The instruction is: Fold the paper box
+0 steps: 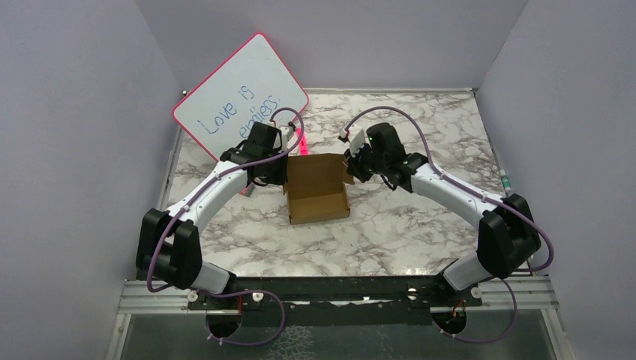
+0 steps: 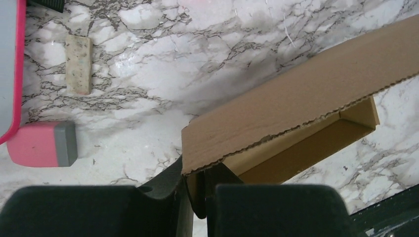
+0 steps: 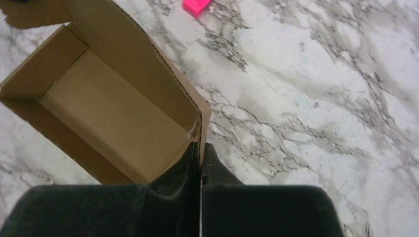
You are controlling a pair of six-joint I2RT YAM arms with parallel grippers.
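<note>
The paper box is brown cardboard, an open tray with raised walls, at the table's middle. My left gripper is shut on the left side flap of the box's raised lid; in the left wrist view its jaws pinch the cardboard edge. My right gripper is shut on the right side flap of the box's raised lid; in the right wrist view its fingers clamp the thin flap, with the box's open inside to the left.
A pink-framed whiteboard leans at the back left. A pink eraser and a pale block lie on the marble table left of the box. A pink piece lies beyond the box.
</note>
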